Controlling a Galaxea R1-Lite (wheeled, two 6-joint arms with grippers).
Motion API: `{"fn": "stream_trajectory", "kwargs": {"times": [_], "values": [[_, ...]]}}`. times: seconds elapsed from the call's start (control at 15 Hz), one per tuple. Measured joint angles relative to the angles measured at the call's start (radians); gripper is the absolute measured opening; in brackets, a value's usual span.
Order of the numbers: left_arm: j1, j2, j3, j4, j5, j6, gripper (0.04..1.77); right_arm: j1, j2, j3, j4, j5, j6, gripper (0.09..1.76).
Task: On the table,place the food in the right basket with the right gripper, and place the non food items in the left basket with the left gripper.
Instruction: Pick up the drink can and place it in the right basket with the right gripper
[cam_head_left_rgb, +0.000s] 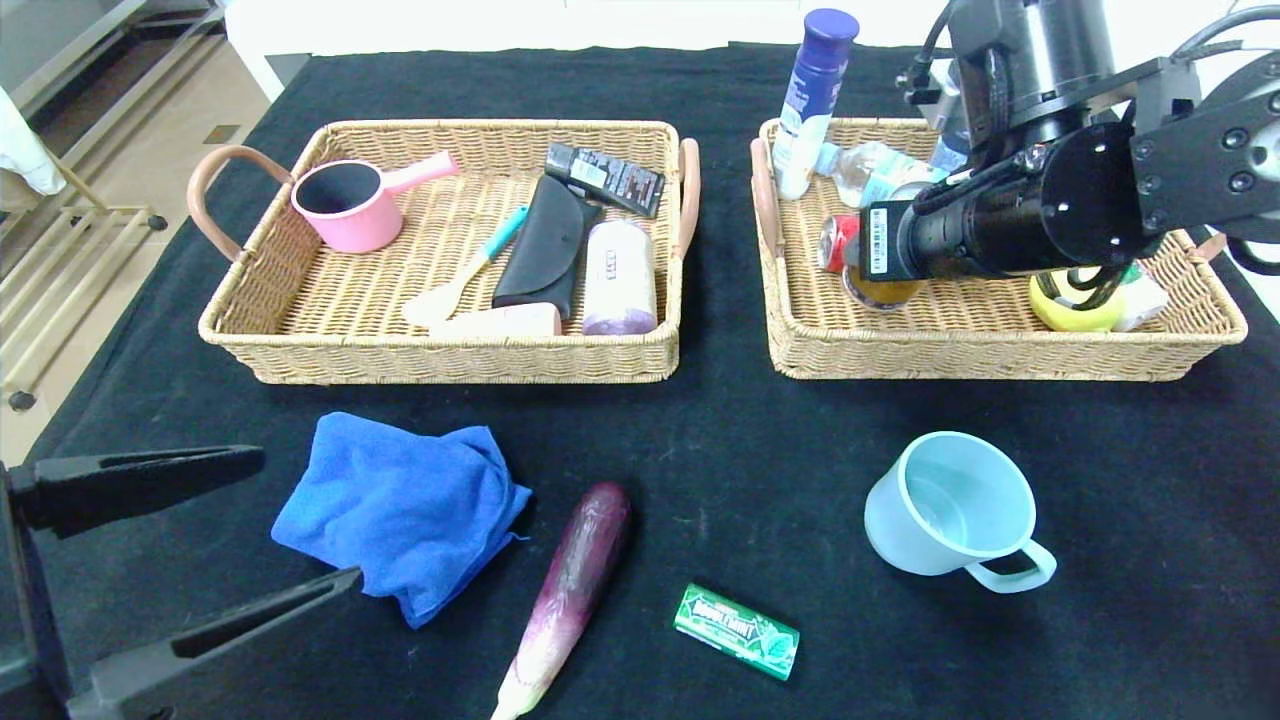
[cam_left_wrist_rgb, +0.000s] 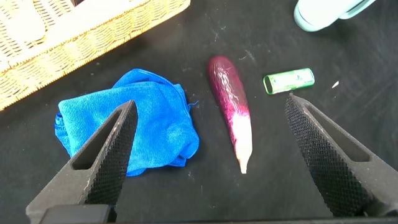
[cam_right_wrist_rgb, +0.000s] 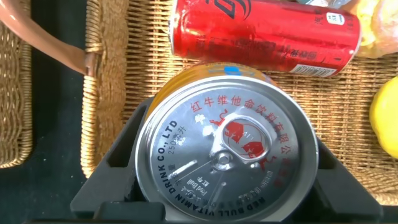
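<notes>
Table (cam_head_left_rgb: 700, 440) has a black cloth over it; beige floor and a metal rack (cam_head_left_rgb: 70, 230) off to my left, white wall edge behind.

Left basket (cam_head_left_rgb: 440, 350), wicker with brown handles: pink saucepan (cam_head_left_rgb: 350, 205), spatula with teal handle (cam_head_left_rgb: 465, 275), black case (cam_head_left_rgb: 545, 250), dark packet (cam_head_left_rgb: 605, 178), white-and-purple tube lying flat (cam_head_left_rgb: 618, 278), a pale item (cam_head_left_rgb: 500, 322) at the front wall, can't tell what.

Right basket (cam_head_left_rgb: 1000, 350), same wicker: white bottle with purple cap (cam_head_left_rgb: 812, 100) upright at the back left corner, clear plastic bottle (cam_head_left_rgb: 870, 170) lying down, red can (cam_right_wrist_rgb: 267, 34) on its side, yellow fruit-like thing (cam_head_left_rgb: 1075, 312) front right, partly hidden by my arm.

Right gripper (cam_right_wrist_rgb: 227, 186) is over the right basket, jaws clamped on a gold drink can (cam_right_wrist_rgb: 227, 155); wrist view shows its pull-tab top, red can just beyond it. I can't tell if it touches the basket floor.

Loose on the table in front of the baskets: blue cloth (cam_head_left_rgb: 400, 510), purple eggplant (cam_head_left_rgb: 570, 590) just beside it, green gum pack (cam_head_left_rgb: 737, 630), light blue cup (cam_head_left_rgb: 950, 515) upright, well apart from the rest.

Left gripper (cam_left_wrist_rgb: 208, 162) sits low at the near left corner, jaws spread wide, holding nothing, cloth and eggplant between them in the wrist view.
</notes>
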Motion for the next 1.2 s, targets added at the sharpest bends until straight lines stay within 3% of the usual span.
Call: {"fn": "stream_trajectory", "kwargs": {"times": [0.33,1.0,1.2], "values": [[0.0,-0.001,0.001,0.0,0.0,0.006,1.72,-0.001,0.011,-0.001,0.0,0.008,0.0,1.2],[0.0,0.002,0.005,0.0,0.0,0.006,1.72,-0.005,-0.012,-0.001,0.012,0.011,-0.007,1.55],[0.0,0.003,0.006,0.0,0.0,0.005,1.72,0.011,-0.074,0.002,0.123,0.012,0.011,1.6]]}}
